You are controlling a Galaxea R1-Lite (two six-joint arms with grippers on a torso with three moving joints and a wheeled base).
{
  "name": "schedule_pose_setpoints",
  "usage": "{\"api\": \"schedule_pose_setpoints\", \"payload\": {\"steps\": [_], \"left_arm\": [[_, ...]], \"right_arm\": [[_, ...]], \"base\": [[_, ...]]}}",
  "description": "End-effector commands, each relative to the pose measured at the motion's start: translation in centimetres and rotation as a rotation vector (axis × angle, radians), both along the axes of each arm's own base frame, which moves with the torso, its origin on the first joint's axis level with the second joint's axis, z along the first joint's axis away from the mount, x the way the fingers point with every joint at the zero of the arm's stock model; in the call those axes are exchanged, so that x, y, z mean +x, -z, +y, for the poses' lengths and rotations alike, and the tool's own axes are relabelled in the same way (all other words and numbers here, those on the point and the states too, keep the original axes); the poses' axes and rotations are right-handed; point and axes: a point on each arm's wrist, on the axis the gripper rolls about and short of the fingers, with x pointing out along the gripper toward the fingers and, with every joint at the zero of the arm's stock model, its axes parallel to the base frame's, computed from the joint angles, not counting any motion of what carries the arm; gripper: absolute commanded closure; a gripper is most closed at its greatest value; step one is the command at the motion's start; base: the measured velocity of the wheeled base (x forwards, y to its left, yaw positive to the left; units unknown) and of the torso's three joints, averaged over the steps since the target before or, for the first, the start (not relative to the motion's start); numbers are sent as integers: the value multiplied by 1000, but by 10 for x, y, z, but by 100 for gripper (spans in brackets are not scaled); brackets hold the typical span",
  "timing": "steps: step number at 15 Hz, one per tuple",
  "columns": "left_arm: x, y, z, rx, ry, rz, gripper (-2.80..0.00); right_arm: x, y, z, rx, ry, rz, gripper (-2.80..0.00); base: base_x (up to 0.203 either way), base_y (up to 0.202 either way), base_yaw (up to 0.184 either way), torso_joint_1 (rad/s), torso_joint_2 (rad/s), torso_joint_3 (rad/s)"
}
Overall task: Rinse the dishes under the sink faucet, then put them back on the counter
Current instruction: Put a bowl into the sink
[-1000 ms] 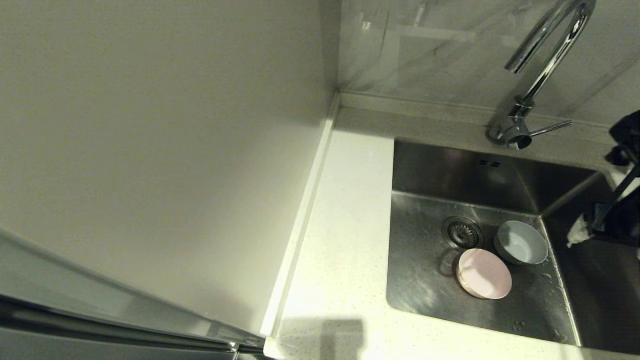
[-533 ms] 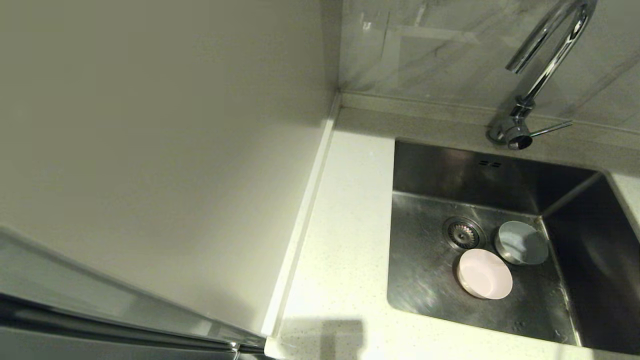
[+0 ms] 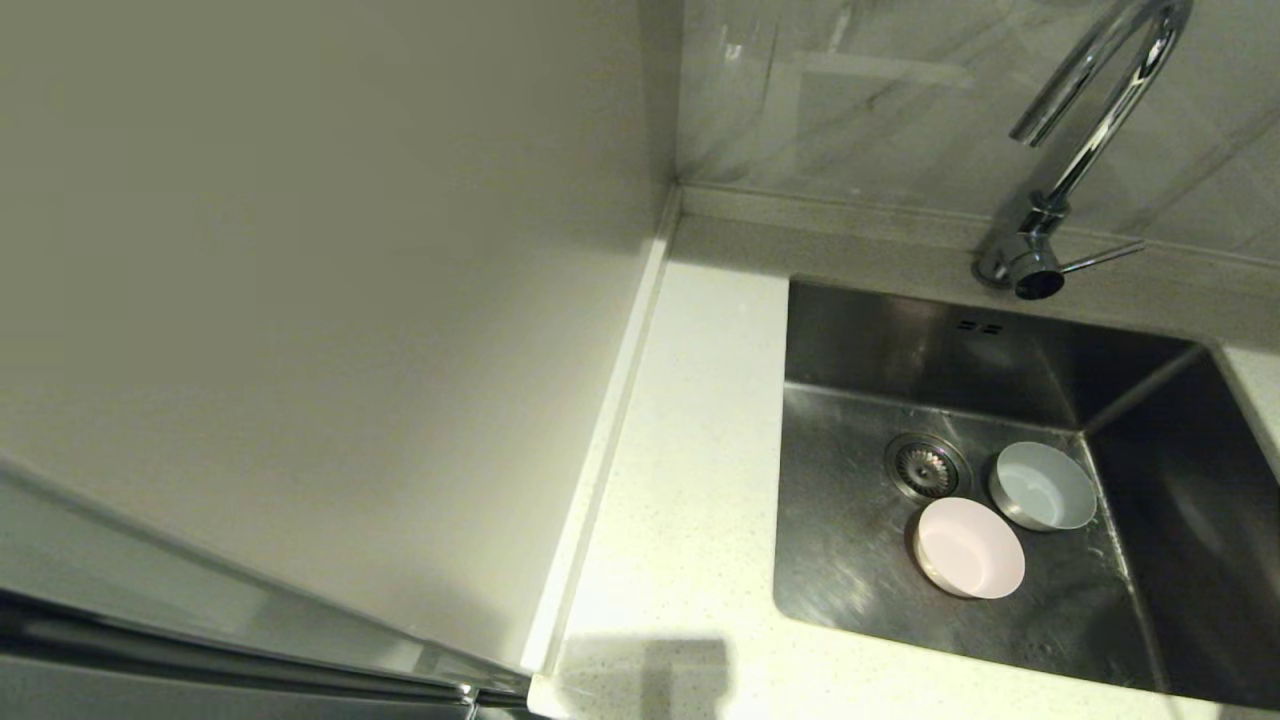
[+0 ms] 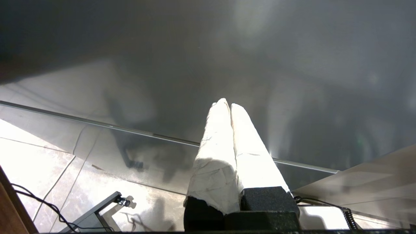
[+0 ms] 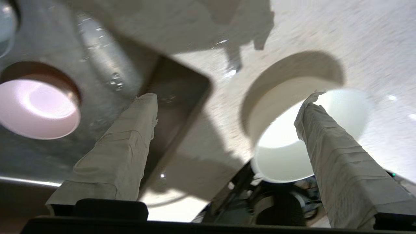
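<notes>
While right fingers [image 5: 227, 97] gape above the whitish bowl [image 5: 292, 136] on the counter [image 5: 325, 32]; left fingers [image 4: 227, 107] together.

Cut off, out of frame, or blurred

In the head view neither arm appears; the faucet [image 3: 1085, 130] loses the top of its arc past the upper edge, and the sink [image 3: 860, 590] runs off the right and lower edges, so its near right corner is out of sight. In the right wrist view the pink bowl [image 5: 35, 107] is cut by the picture's edge, a blue-grey bowl [image 5: 5, 26] shows only as a sliver at the corner, one wrapped finger [image 5: 338, 156] covers part of the whitish bowl [image 5: 286, 152], and the counter [image 5: 357, 39] is smeared. Below the counter's edge the dark clutter cannot be made out. The left wrist view's background is mostly a grey, reflective panel.
</notes>
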Motion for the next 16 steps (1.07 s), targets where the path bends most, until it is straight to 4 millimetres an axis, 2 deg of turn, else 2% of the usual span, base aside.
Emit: {"api": "schedule_pose_setpoints", "payload": {"steps": [1,6,12,16], "left_arm": [[0,0,0,-1,-1,-5,0],[0,0,0,-1,-1,-4,0],[0,0,0,-1,1,-5,0],[0,0,0,0,0,-4,0]], "right_arm": [[-10,8,-15,18,16,22,-280],[-26,19,-31,51,45,47,-280],[-19,57,-43,194,-43,68,-280],[-9,71,-50,241,-103,41,-280]], "base": [[0,0,0,0,0,0],[0,0,0,0,0,0],[0,0,0,0,0,0],[0,0,0,0,0,0]]}}
